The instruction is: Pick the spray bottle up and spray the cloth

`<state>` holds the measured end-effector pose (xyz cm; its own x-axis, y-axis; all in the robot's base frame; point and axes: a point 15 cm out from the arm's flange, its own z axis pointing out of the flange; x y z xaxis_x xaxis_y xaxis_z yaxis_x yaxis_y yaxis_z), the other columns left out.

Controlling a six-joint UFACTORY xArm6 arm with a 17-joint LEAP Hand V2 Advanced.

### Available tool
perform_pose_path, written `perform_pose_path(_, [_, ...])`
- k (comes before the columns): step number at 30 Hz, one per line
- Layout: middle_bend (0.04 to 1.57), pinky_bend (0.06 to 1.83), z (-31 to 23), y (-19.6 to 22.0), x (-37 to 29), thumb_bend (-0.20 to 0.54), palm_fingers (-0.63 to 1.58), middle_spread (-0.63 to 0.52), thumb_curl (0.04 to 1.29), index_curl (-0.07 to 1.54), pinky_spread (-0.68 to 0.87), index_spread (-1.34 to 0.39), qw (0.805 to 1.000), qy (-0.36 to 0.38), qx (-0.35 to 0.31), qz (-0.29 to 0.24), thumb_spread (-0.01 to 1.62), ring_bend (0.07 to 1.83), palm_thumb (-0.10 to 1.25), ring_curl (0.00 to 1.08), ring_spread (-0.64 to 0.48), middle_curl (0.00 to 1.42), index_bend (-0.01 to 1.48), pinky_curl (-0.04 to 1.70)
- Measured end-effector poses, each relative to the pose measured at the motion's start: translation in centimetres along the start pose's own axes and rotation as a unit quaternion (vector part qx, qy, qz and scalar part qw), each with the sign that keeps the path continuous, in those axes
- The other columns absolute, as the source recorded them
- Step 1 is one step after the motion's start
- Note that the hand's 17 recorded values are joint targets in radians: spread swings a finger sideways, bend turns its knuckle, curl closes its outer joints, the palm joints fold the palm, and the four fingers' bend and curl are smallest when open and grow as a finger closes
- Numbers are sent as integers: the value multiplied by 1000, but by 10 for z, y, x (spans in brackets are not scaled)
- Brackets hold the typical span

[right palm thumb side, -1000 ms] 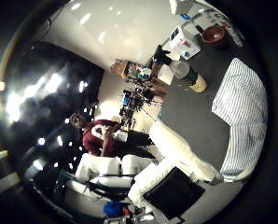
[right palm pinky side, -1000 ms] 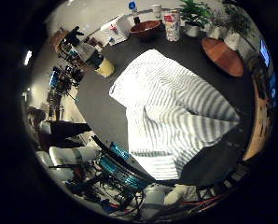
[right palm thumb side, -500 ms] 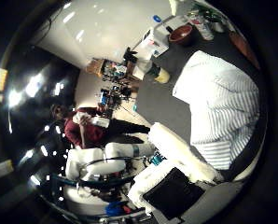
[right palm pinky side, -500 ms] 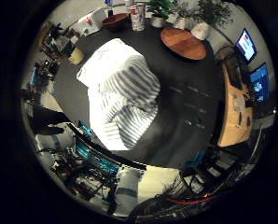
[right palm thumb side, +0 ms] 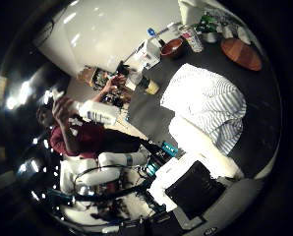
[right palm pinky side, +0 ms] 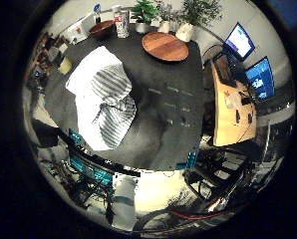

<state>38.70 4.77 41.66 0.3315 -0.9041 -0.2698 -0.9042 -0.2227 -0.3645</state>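
- While the palm looks down from well above, little finger side view: striped cloth (right palm pinky side: 102, 104) lies crumpled on dark table (right palm pinky side: 158, 124); round wooden board (right palm pinky side: 164, 46), brown bowl (right palm pinky side: 101, 29), can (right palm pinky side: 121, 24) and potted plants (right palm pinky side: 144, 15) sit at the table's far edge, well apart from cloth.
- Spray bottle: held up by the person in the red shirt.
- Thumb side view: same cloth on table; white-and-black hand (right palm thumb side: 200, 167) shows beside cloth, touching nothing; finger pose unclear, cannot tell if apart or together.
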Motion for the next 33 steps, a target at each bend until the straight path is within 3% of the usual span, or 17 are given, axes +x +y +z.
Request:
perform_pose_path(19, [194,190,-16,7,29,-17,279,22,375,423,365,-354,999,29,16,26,1165,174,774,155,128,327,332,266])
perform_pose_path(33, [198,189,16,35,57,-17,282,22,376,421,364,-351,997,37,-13,60,1165,175,773,147,123,333,350,264])
